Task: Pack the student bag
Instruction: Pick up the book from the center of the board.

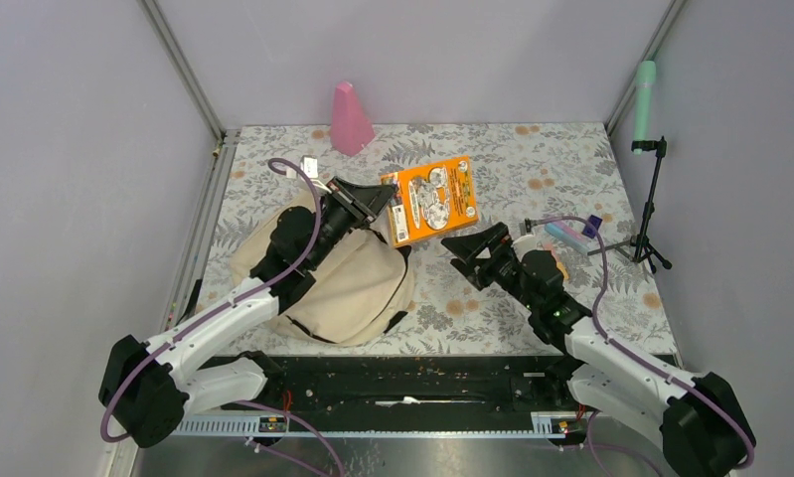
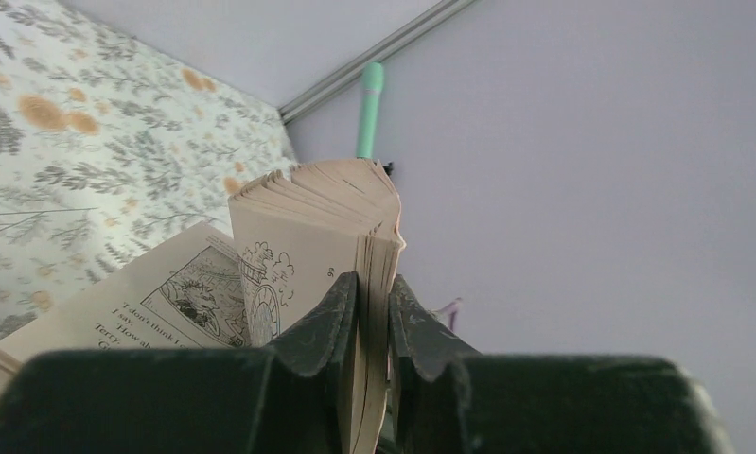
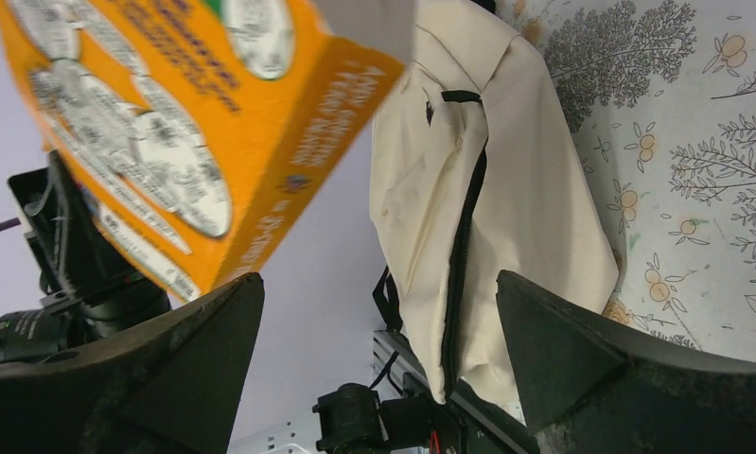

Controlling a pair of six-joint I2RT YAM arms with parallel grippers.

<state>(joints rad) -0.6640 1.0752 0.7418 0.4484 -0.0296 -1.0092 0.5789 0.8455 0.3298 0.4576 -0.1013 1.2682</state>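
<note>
At the near left of the floral-patterned table (image 1: 532,164), the student bag (image 1: 358,283) is seen lying flat, its beige fabric partly covered by the left arm that reaches over it. From the right wrist view, a dark zipper line is seen running down the bag's length, with a black strap at its lower edge; whether the zipper is undone cannot be told. Just beyond the bag's far edge, the left gripper (image 1: 383,197) is found with its fingers clamped on a sheaf of pages of an orange paperback book (image 1: 434,202). In the left wrist view the pages are seen fanned out above the fingers, and an illustrated page with printed text is exposed to the left. The book is held tilted, its orange cover turned upward and towards the right arm. To the right of the bag and close to the book's near corner, the right gripper (image 1: 469,248) is seen with its fingers spread wide apart and nothing between them; it is pointed towards the book and the bag. Farther right, small light-blue and purple items (image 1: 571,234) are laid on the table. At the far edge a pink cone (image 1: 351,119) is stood upright, and at the far right a mint-green cylinder (image 1: 646,99) is carried on a black tripod stand (image 1: 651,219).
</note>
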